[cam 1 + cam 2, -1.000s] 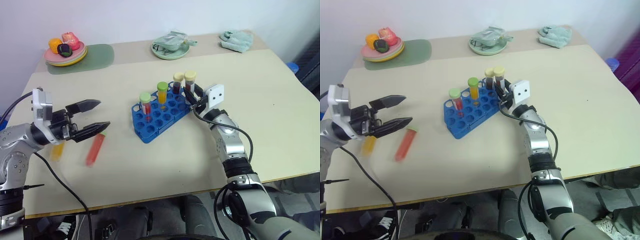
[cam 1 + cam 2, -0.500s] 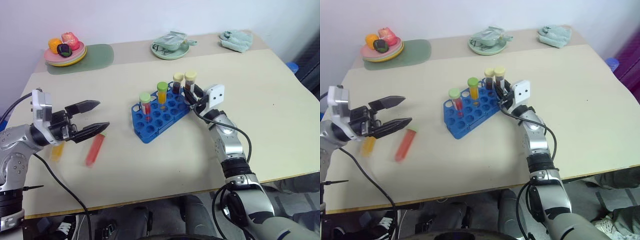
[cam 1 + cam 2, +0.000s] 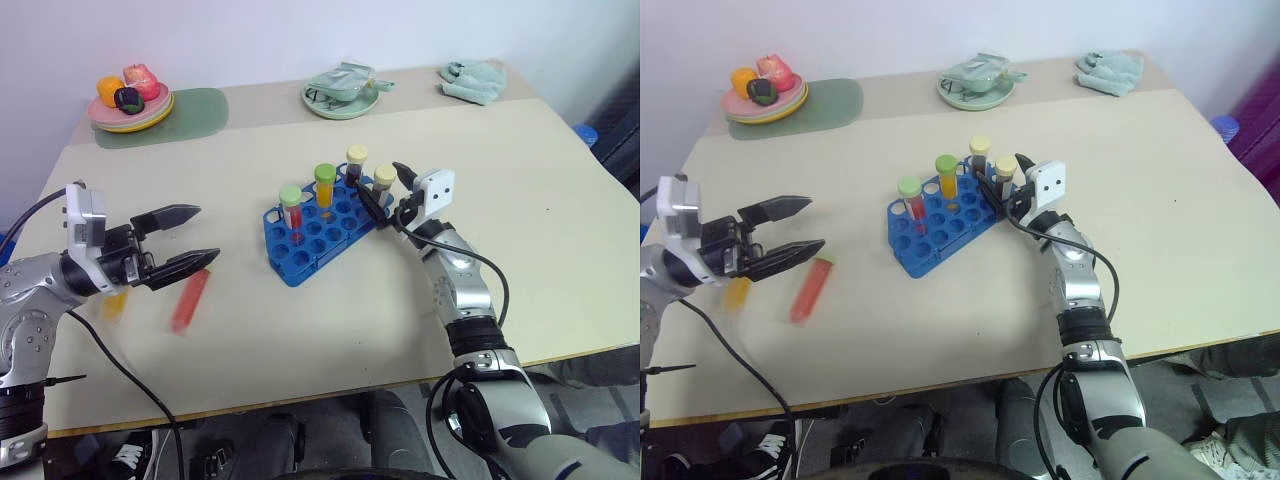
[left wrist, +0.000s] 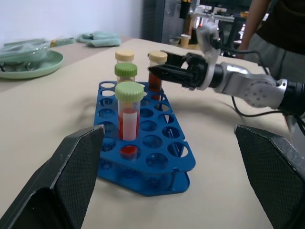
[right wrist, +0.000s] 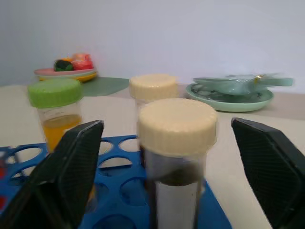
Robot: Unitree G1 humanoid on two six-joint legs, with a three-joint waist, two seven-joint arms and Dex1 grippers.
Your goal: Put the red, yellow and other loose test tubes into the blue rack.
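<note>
Released, cream-capped tube (image 3: pixel 383 180) stands in blue rack (image 3: pixel 312 240), right tool (image 3: pixel 380 190) open.

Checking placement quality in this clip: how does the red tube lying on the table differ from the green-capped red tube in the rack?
The loose red tube lies flat on the table, outside the blue rack; the green-capped red tube stands upright in a rack hole. A green cap is partly visible on the loose one. Both hold red contents.

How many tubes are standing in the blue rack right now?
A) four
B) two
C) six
A: the rack holds four upright tubes, two with green caps and two with cream caps.
</note>
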